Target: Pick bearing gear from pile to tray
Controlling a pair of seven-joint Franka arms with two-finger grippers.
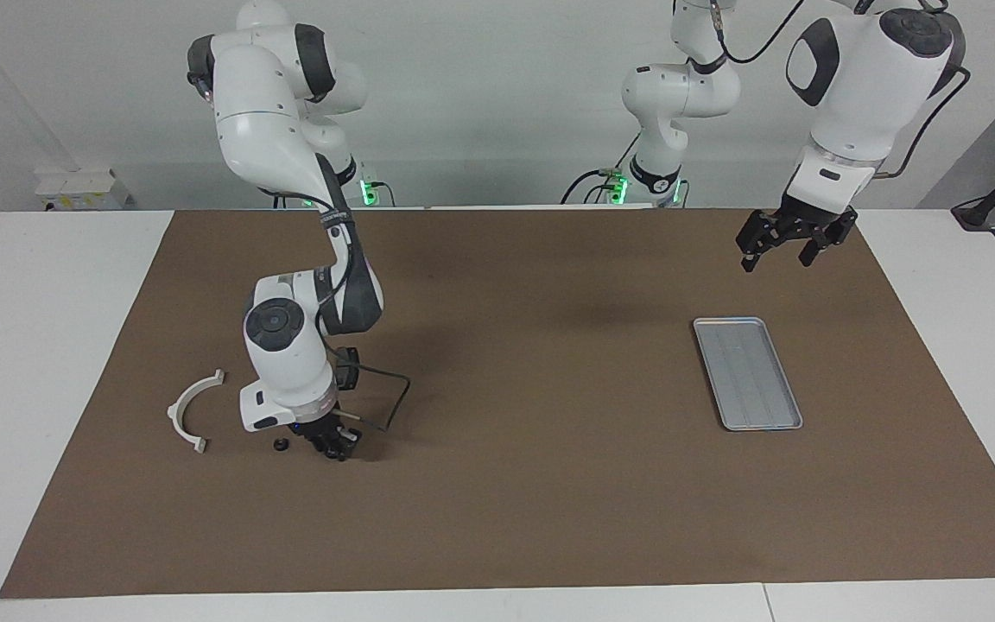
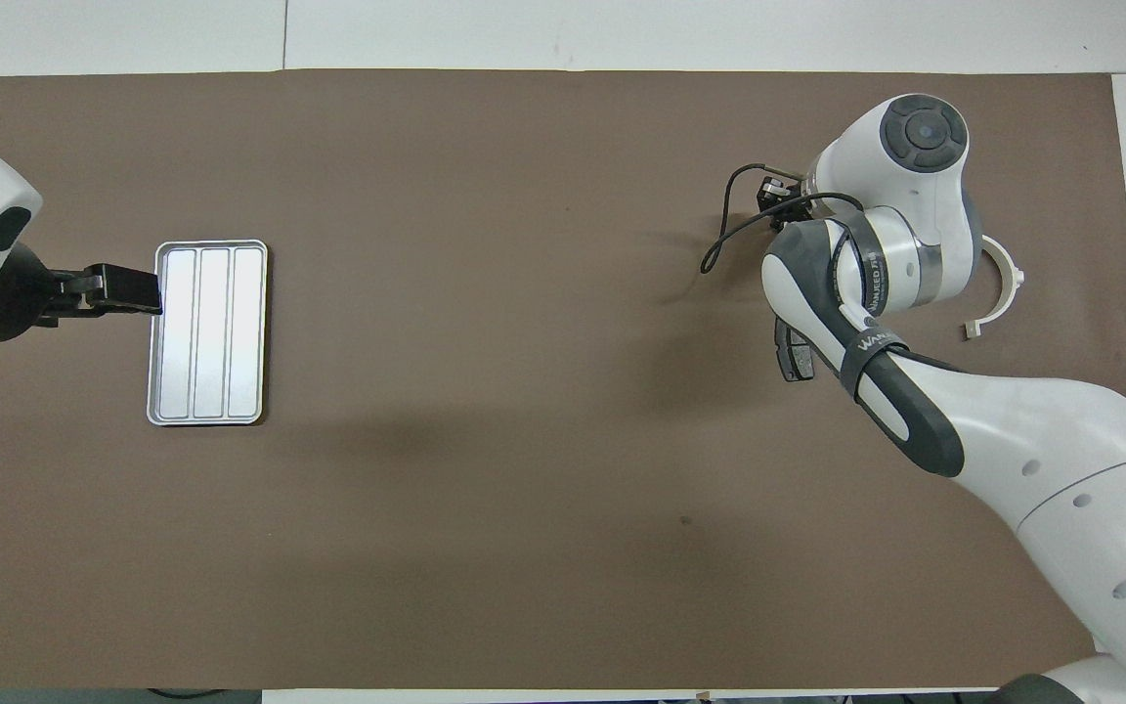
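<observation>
Brown matting covers your desk. Right jaws, narrowed, sit low at the pile. Left jaws hang wide near the tray, its length running away from the robots.

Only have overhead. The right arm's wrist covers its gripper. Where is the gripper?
Observer: The facing view shows the right gripper down at the brown mat.
Operator: Any loose part beside it?
Observer: One small black ring lies on the mat between the gripper and the white arc, apart from the arc.
Operator: The left gripper looks to be on the tray's edge here.
Observer: It isn't. The left gripper hangs open in the air over bare mat, off the tray.
</observation>
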